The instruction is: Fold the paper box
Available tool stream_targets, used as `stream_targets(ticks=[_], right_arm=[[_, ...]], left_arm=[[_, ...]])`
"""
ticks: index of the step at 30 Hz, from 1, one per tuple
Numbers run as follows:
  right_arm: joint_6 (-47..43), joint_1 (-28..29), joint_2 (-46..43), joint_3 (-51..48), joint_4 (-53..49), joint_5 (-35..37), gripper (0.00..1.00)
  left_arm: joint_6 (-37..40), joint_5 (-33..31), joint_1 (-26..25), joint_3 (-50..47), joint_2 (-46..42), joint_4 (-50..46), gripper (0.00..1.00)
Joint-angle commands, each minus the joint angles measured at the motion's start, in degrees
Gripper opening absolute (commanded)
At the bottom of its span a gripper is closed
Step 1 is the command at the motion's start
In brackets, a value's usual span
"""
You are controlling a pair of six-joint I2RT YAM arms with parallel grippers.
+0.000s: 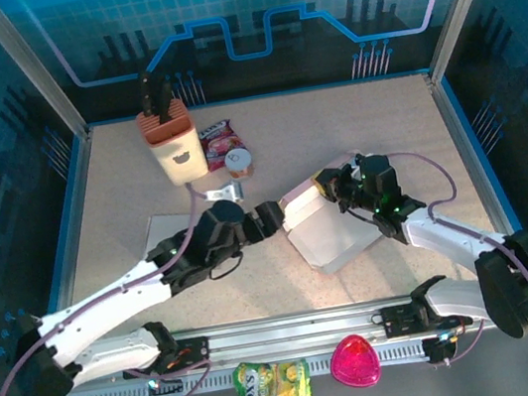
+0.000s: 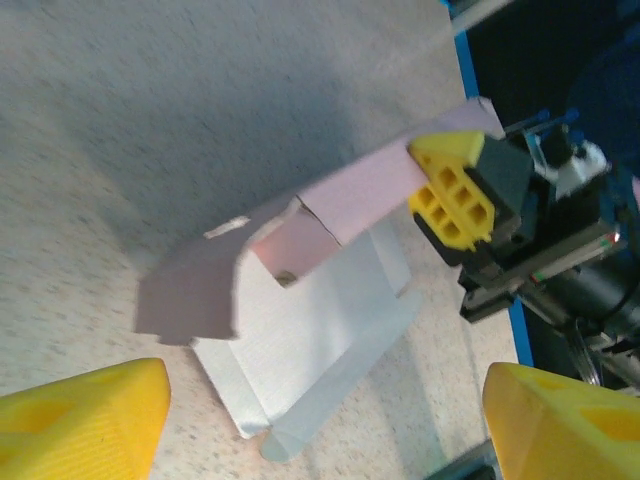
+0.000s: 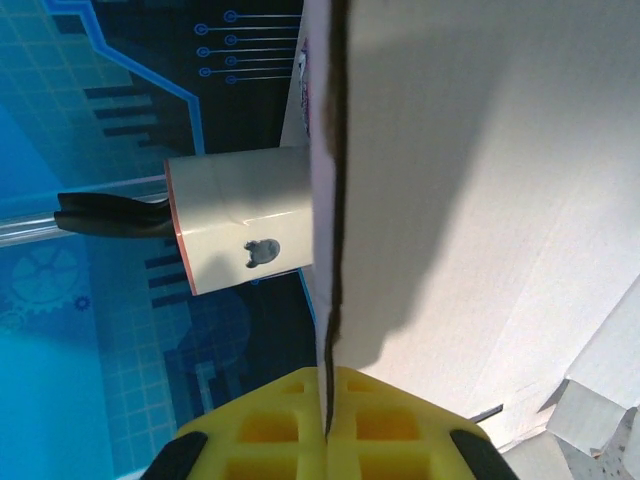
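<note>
The paper box (image 1: 328, 236) lies half-formed in the middle of the table (image 1: 393, 122), with one side wall raised. The right gripper (image 2: 452, 190) is clamped tight on that wall's top edge. The left gripper (image 1: 273, 219) hovers just beside the box, jaws wide and empty. Next, it likely must push the loose end flap inward.

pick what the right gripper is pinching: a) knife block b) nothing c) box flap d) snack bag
c, the right gripper is shut on a raised flap of the box, with the card's edge running straight between its yellow tips.
</note>
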Motion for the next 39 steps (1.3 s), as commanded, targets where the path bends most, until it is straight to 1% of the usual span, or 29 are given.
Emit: stream_targets(ticks=[1, 4, 6, 7, 8, 11, 17, 19, 24, 26, 29, 32, 35, 37, 39], right_arm=[[-1.60, 0.83, 2.74, -2.02, 6.93, 1.48, 0.00], [-2.14, 0.90, 5.57, -3.09, 11.21, 0.90, 0.00], [-2.54, 0.92, 7.67, -4.08, 15.56, 0.59, 0.00], [-2.75, 0.80, 8.82, -4.64, 18.25, 0.31, 0.00], [-2.87, 0.83, 9.90, -4.97, 20.35, -0.11, 0.00], [-2.77, 0.65, 12.59, -6.00, 24.94, -1.09, 0.00], [-1.67, 0.10, 15.70, -7.50, 30.28, -2.22, 0.00], [-1.37, -0.05, 16.04, -7.57, 30.80, -2.60, 0.00], [-1.10, -0.31, 15.24, -7.18, 29.65, -3.23, 0.00], [-1.18, -0.31, 14.71, -7.02, 28.87, -3.34, 0.00], [-1.18, -0.48, 14.05, -6.58, 27.72, -3.74, 0.00], [-1.36, -0.75, 13.56, -6.15, 26.72, -4.01, 0.00], [-1.36, -0.75, 13.45, -6.05, 26.28, -4.20, 0.00], [-1.27, -0.75, 13.45, -6.05, 26.21, -4.30, 0.00], [-1.18, -0.77, 13.36, -5.95, 26.10, -4.22, 0.00]], left_arm=[[5.11, -1.65, 4.33, -5.15, -3.13, -6.12, 0.71], [10.35, 2.05, 8.81, -9.34, -4.49, -1.75, 0.57], [13.59, 3.14, 10.82, -10.90, -3.70, 0.47, 0.45], [15.10, 3.52, 11.60, -11.60, -2.93, 1.64, 0.41], [16.71, 4.40, 12.29, -12.36, -2.01, 3.32, 0.39], [20.90, 6.22, 13.44, -14.16, 1.07, 9.05, 0.38], [27.98, 6.14, 13.92, -16.15, 8.33, 19.61, 0.41], [29.79, 6.06, 13.94, -16.54, 10.99, 22.89, 0.41], [33.55, 6.56, 13.96, -14.72, 17.57, 26.74, 0.33], [35.29, 7.79, 13.91, -14.52, 19.78, 29.20, 0.35], [38.48, 11.23, 13.85, -15.71, 21.22, 34.07, 0.41], [41.14, 12.15, 12.94, -17.77, 20.67, 38.28, 0.45], [43.18, 12.69, 12.73, -19.26, 20.38, 41.48, 0.46], [44.46, 14.13, 12.68, -19.91, 20.82, 43.81, 0.45], [45.64, 14.93, 12.17, -19.76, 21.63, 44.61, 0.45]])
